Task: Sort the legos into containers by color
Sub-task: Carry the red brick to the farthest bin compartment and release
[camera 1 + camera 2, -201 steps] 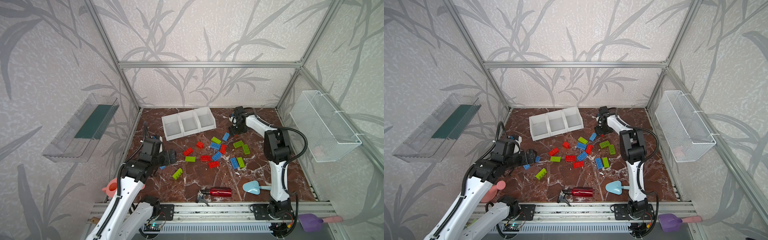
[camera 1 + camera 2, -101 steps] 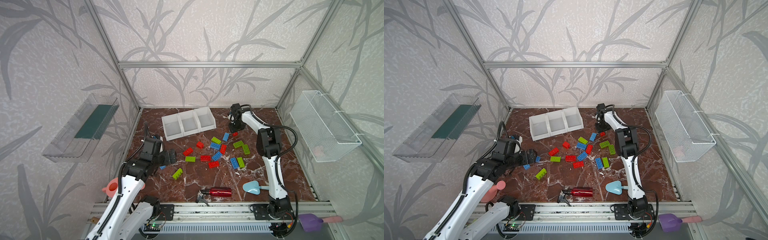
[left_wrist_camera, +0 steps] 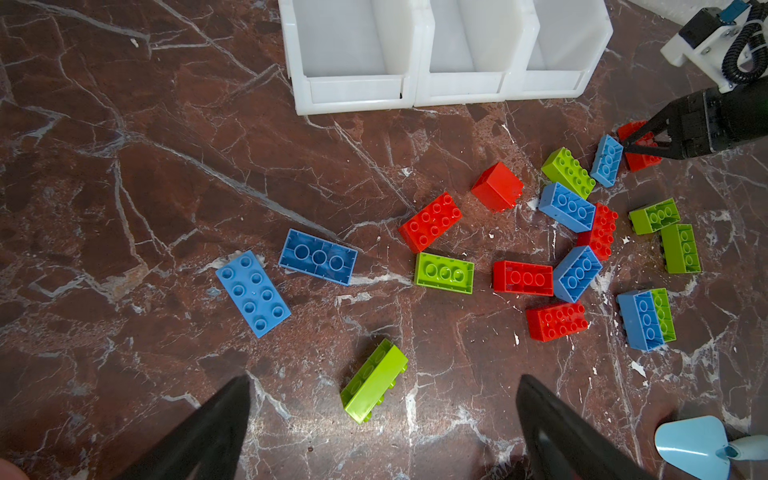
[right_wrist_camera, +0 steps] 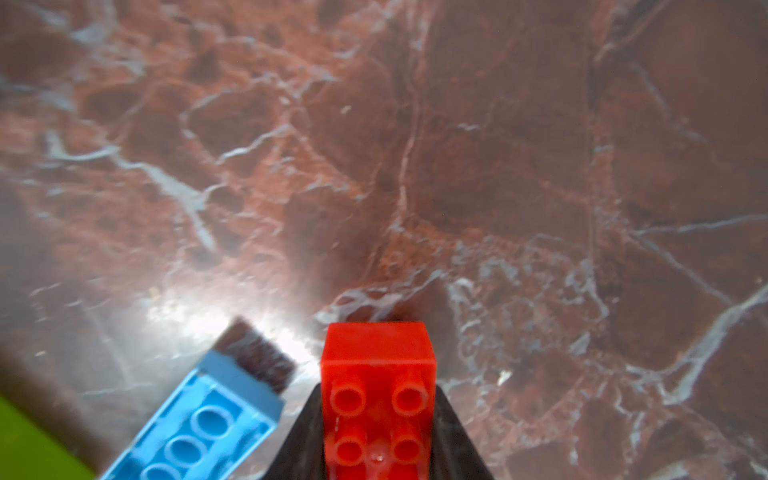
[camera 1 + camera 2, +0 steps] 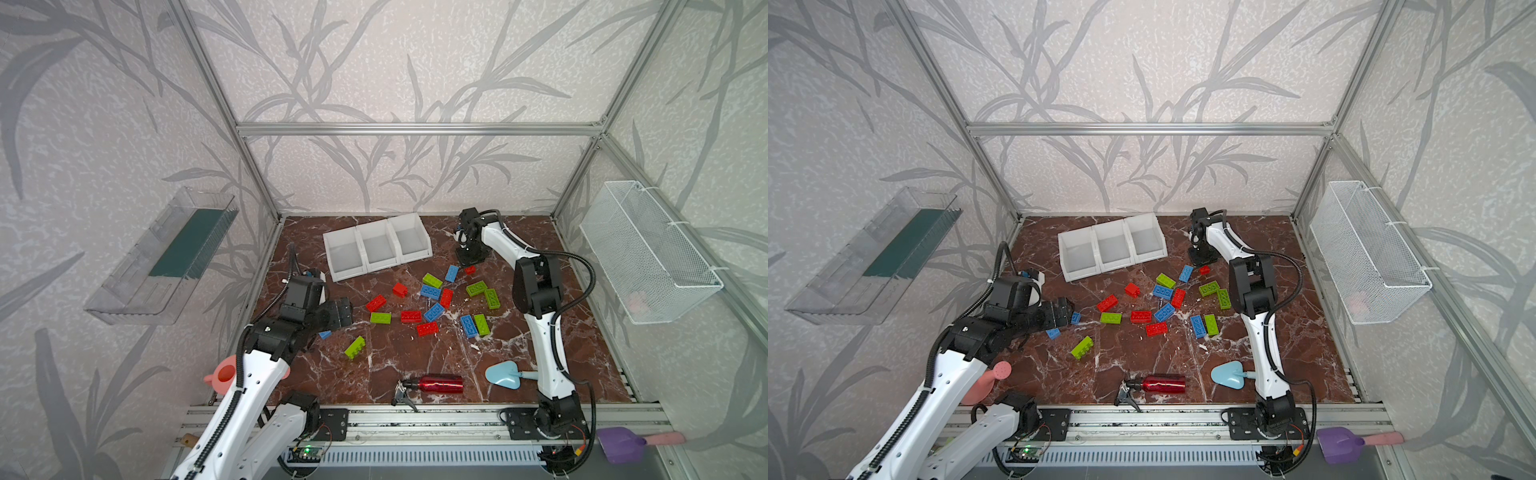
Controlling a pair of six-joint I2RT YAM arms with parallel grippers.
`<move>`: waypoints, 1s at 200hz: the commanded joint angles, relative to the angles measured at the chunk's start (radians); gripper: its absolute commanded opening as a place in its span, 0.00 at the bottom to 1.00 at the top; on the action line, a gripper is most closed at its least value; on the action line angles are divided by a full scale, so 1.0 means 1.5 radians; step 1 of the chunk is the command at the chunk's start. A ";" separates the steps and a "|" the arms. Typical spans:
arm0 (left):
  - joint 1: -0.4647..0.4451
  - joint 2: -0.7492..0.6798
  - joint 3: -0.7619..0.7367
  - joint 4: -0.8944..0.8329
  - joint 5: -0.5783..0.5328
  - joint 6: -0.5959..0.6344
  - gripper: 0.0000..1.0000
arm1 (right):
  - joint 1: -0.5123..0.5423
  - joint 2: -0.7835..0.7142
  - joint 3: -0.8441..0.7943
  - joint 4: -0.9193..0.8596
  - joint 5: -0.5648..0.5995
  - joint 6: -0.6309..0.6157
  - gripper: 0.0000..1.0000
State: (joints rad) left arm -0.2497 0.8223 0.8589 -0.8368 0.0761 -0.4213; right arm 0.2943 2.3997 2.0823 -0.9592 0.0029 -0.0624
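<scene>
Right pincer (image 4: 378,399) pinches a glossy red studded brick (image 4: 378,361) over the veined marble-patterned tabletop (image 4: 498,166); left pincer (image 3: 384,380) gapes wide.

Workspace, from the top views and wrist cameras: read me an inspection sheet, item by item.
Surface: brown marble tabletop, white flecks scattered.
Job's things: red, blue and green legos loose on it; containers, three white bins, all empty.
Clutter: red bottle, blue trowel, pink watering can.
Grippers: left pincer open, empty; right pincer shut on red lego.
Cables: black hose on right arm, clear of bricks.
Surroundings: wire basket and clear tray on the walls.
</scene>
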 commanded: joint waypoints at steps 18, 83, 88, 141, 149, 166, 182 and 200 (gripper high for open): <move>-0.002 -0.004 -0.007 -0.002 -0.020 0.005 0.99 | 0.046 -0.082 0.051 -0.019 -0.036 0.041 0.23; -0.002 -0.016 -0.010 -0.005 -0.035 0.001 0.99 | 0.095 0.012 0.329 -0.006 -0.128 0.145 0.21; -0.003 -0.018 -0.010 -0.005 -0.037 0.001 0.99 | 0.098 0.021 0.348 0.005 -0.129 0.157 0.21; -0.002 -0.019 -0.007 -0.012 -0.052 -0.002 0.99 | 0.105 0.080 0.382 0.162 -0.147 0.263 0.21; -0.002 -0.020 -0.008 -0.012 -0.050 -0.002 0.99 | 0.106 0.089 0.383 0.182 -0.153 0.274 0.21; -0.004 -0.020 -0.008 -0.013 -0.047 0.000 0.99 | 0.108 0.110 0.390 0.215 -0.156 0.293 0.21; -0.004 -0.020 -0.008 -0.013 -0.044 0.000 0.99 | 0.110 0.132 0.403 0.230 -0.155 0.309 0.23; -0.004 -0.017 -0.008 -0.013 -0.041 0.001 0.99 | 0.110 0.150 0.414 0.239 -0.153 0.319 0.30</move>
State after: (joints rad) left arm -0.2501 0.8032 0.8570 -0.8387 0.0200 -0.4221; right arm 0.4526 2.6015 2.6526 -0.6720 -0.2119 0.3634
